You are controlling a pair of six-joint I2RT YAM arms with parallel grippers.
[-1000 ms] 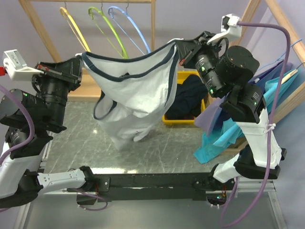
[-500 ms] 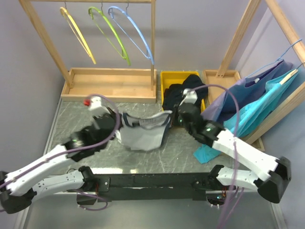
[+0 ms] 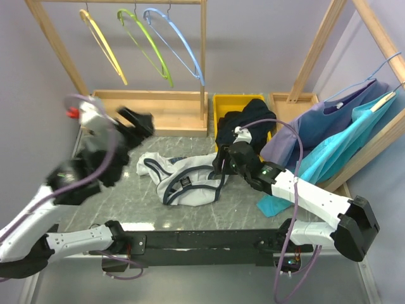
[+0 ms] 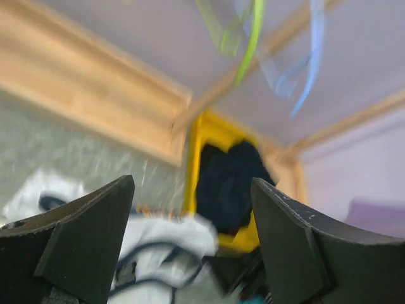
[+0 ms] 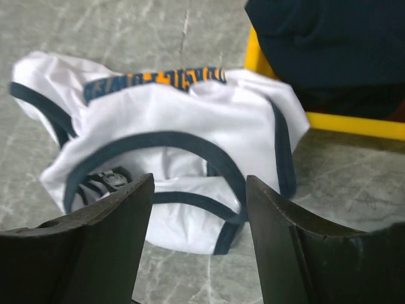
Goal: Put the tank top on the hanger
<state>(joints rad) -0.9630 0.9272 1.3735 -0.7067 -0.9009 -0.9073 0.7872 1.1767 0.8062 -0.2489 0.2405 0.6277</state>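
The tank top (image 3: 183,180) is lying crumpled on the bench (image 3: 126,204) left of the bin (image 3: 228,99), with the hanger (image 3: 104,49) hanging behind it. Left tool (image 4: 191,183), blurred, and right tool (image 5: 199,179) are gaping, apparently empty. The next move is reaching for the hanger with the left tool.

A lime-green hanger (image 3: 147,45) and a light-blue hanger (image 3: 181,44) hang side by side from a wooden rack (image 3: 204,63) at the upper left of the top view, above its shallow wooden base (image 3: 152,120). Just right of that base, a yellow bin (image 3: 229,97) holds a dark garment (image 3: 243,123). At the right edge, a blue garment (image 3: 316,130) and a teal garment (image 3: 354,142) hang on a second wooden frame (image 3: 314,60). The teal cloth reaches down to the grey marbled desk (image 3: 237,206).
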